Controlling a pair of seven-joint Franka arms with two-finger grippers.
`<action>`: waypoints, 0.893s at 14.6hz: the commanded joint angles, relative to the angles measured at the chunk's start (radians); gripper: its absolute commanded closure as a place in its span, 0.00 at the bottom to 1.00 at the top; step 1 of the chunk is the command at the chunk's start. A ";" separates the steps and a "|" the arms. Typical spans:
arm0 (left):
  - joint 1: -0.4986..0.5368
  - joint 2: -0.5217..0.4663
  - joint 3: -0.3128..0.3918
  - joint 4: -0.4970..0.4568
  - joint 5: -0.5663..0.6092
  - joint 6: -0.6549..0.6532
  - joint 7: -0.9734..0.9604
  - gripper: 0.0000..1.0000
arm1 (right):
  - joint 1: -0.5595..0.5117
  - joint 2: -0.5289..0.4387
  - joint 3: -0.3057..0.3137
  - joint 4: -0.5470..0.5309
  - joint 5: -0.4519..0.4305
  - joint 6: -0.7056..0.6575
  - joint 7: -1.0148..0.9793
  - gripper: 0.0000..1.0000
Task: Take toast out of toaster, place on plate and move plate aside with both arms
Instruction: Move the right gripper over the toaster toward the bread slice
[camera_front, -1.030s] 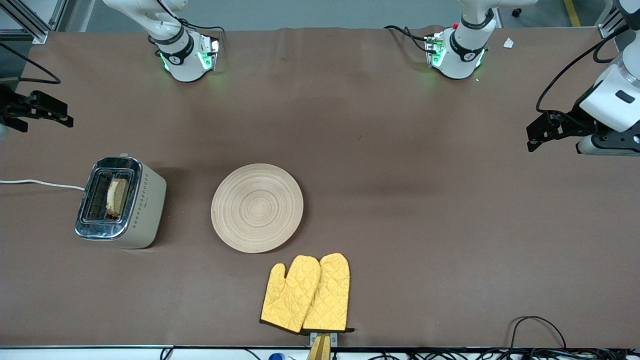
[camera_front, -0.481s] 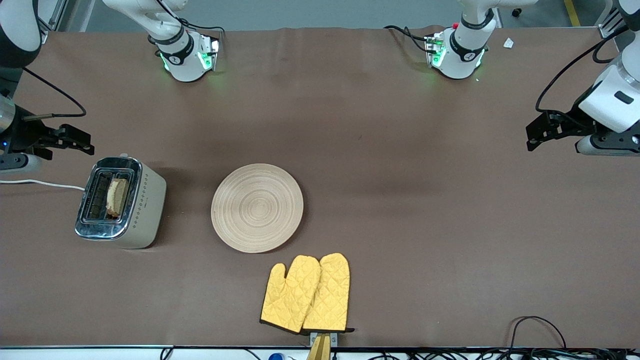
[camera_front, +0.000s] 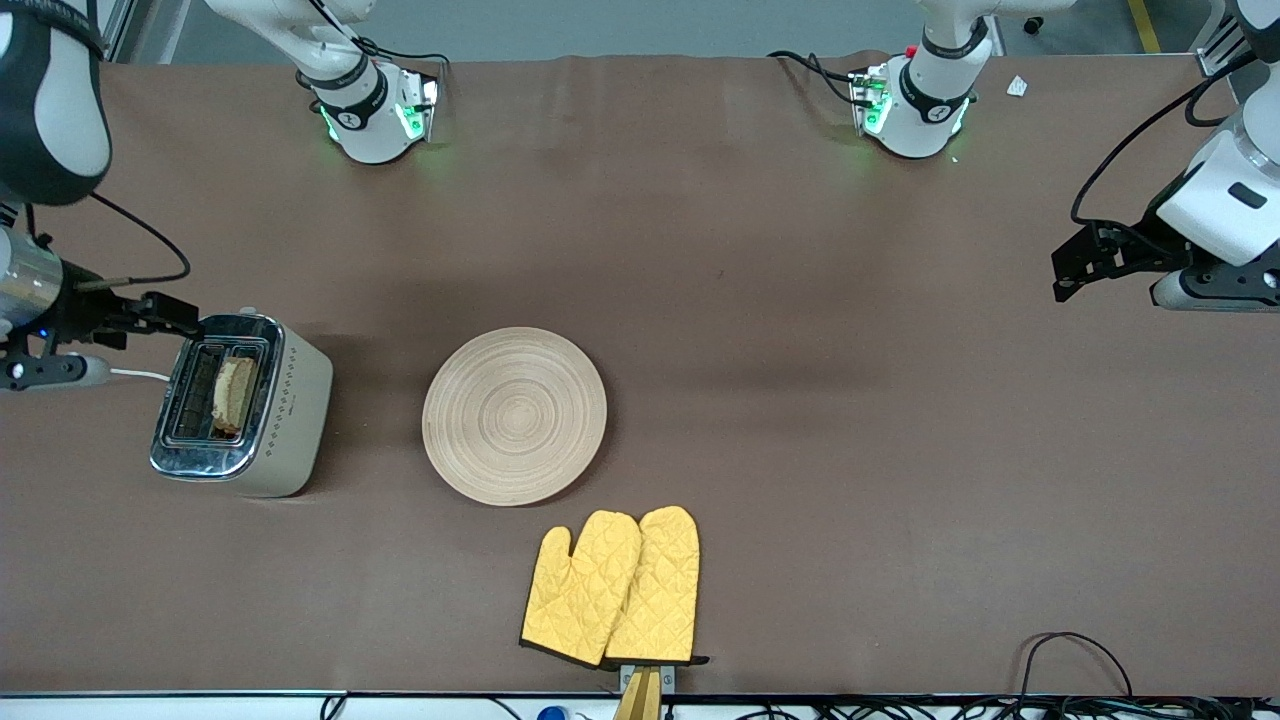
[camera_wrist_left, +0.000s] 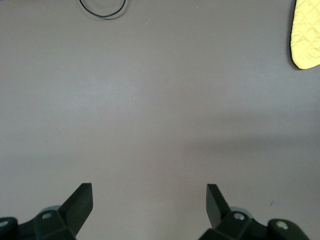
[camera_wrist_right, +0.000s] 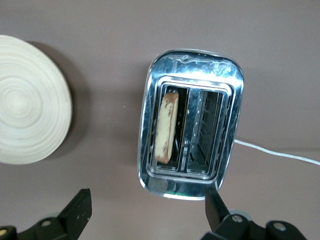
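Note:
The toast (camera_front: 233, 393) stands upright in one slot of a silver toaster (camera_front: 285, 400) toward the right arm's end of the table; it also shows in the right wrist view (camera_wrist_right: 166, 126). The round beige plate (camera_front: 514, 415) lies bare at mid-table beside the toaster, and part of it shows in the right wrist view (camera_wrist_right: 30, 127). My right gripper (camera_front: 170, 315) is open and empty, in the air just by the toaster's top edge (camera_wrist_right: 146, 207). My left gripper (camera_front: 1075, 265) is open and empty over bare table at the left arm's end (camera_wrist_left: 149, 200).
Two yellow quilted oven mitts (camera_front: 615, 588) lie nearer the front camera than the plate; one tip shows in the left wrist view (camera_wrist_left: 306, 35). The toaster's white cord (camera_front: 135, 374) runs off the table's end. Black cables (camera_front: 1080, 655) loop at the front edge.
My right gripper has moved in from the table's end and closer to the toaster. The left arm, toast, plate and mitts have not moved.

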 joint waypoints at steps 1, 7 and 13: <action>0.002 0.001 0.001 0.013 0.001 -0.015 -0.012 0.00 | -0.018 -0.005 0.008 -0.093 -0.002 0.101 0.011 0.00; 0.014 0.001 0.001 0.012 0.004 -0.015 -0.008 0.00 | -0.016 0.098 0.008 -0.098 -0.044 0.150 0.078 0.00; 0.014 0.001 0.001 0.012 0.004 -0.015 -0.008 0.00 | -0.005 0.133 0.008 -0.099 -0.046 0.156 0.109 0.26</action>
